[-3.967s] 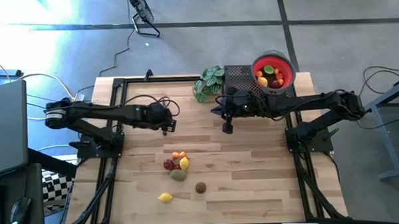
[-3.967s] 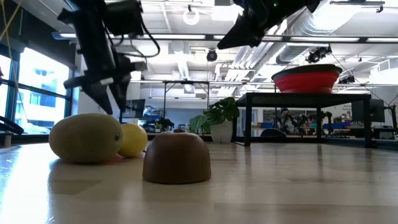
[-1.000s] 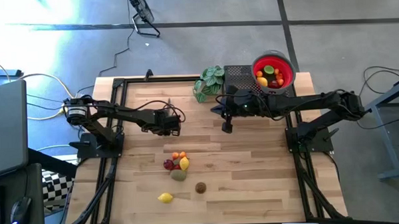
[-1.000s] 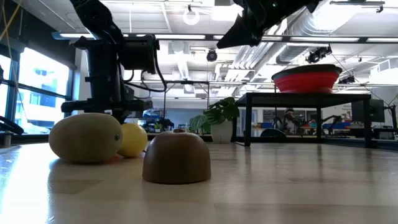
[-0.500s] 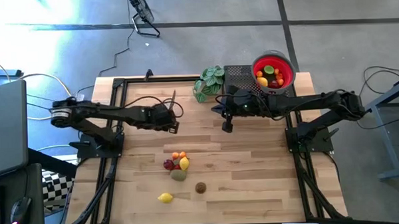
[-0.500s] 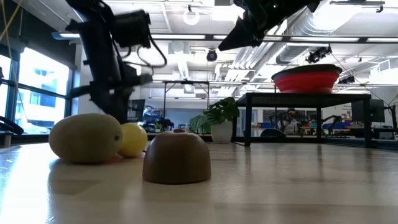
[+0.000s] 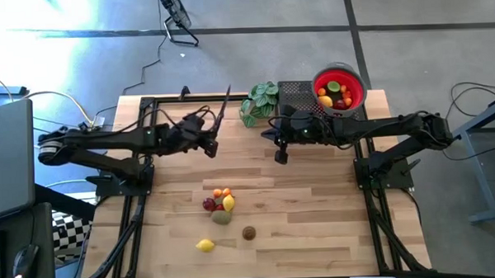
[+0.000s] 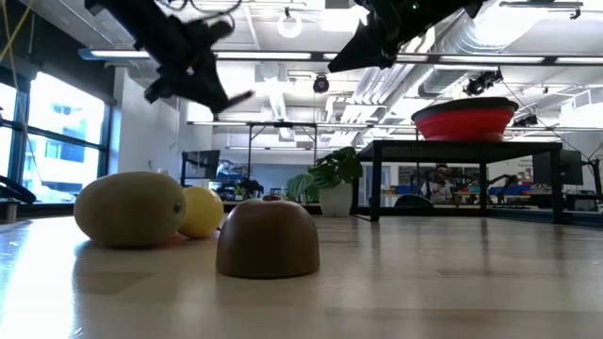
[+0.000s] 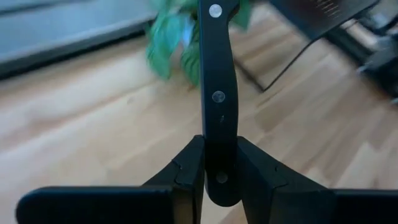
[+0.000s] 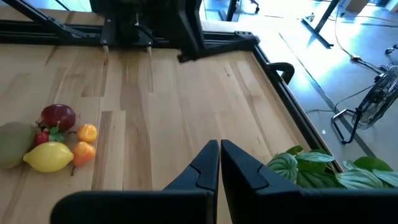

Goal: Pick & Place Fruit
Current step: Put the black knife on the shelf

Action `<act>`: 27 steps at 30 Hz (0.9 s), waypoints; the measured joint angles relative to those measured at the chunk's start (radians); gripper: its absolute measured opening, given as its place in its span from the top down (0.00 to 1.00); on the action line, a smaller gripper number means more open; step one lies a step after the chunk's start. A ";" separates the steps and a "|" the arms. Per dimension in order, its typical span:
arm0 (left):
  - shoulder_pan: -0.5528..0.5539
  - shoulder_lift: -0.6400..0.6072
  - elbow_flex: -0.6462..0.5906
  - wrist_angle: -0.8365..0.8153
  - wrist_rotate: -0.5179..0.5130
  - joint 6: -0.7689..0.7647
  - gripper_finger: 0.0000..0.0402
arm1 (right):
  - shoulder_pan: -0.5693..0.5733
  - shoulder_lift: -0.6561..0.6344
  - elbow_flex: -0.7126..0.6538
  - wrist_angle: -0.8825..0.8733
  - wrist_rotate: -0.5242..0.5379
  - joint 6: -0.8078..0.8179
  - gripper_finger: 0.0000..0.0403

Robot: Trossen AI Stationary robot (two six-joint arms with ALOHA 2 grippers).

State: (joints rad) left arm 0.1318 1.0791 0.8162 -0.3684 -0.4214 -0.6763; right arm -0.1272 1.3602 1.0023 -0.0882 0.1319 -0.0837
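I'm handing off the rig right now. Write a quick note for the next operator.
Left gripper: shut on a dark knife-like tool, raised over the back left of the table.
Right gripper: shut, empty, hovering near the plant.
Done: several fruits are in the red bowl.
Left: a fruit cluster, a lemon and a brown fruit lie on the table.

Wooden table (image 7: pixel 317 236), light butcher-block planks, black frame rails along its sides. Directly on it: a cluster of small fruit (image 7: pixel 220 203) near the middle, orange, red, yellow and green pieces touching; a lemon (image 7: pixel 205 245) and a brown fruit (image 7: pixel 248 232) apart, nearer the front edge; a green leafy plant (image 7: pixel 259 102) and a black stand (image 7: pixel 297 94) at the far edge.
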 joint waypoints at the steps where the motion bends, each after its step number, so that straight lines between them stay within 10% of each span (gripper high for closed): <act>1: 0.000 -0.012 0.000 0.023 -0.001 0.034 0.83 | 0.000 0.000 0.000 0.006 0.000 0.000 0.98; 13: 0.009 -0.084 0.001 0.265 0.027 0.358 0.83 | 0.000 0.000 0.000 0.112 0.000 -0.038 0.98; 27: 0.256 -0.086 0.002 0.367 0.429 0.505 0.83 | 0.000 0.000 0.000 0.184 0.059 -0.053 0.98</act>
State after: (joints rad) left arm 0.3883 0.9936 0.8181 -0.0016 0.0080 -0.1709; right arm -0.1276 1.3598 1.0023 0.0962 0.1909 -0.1368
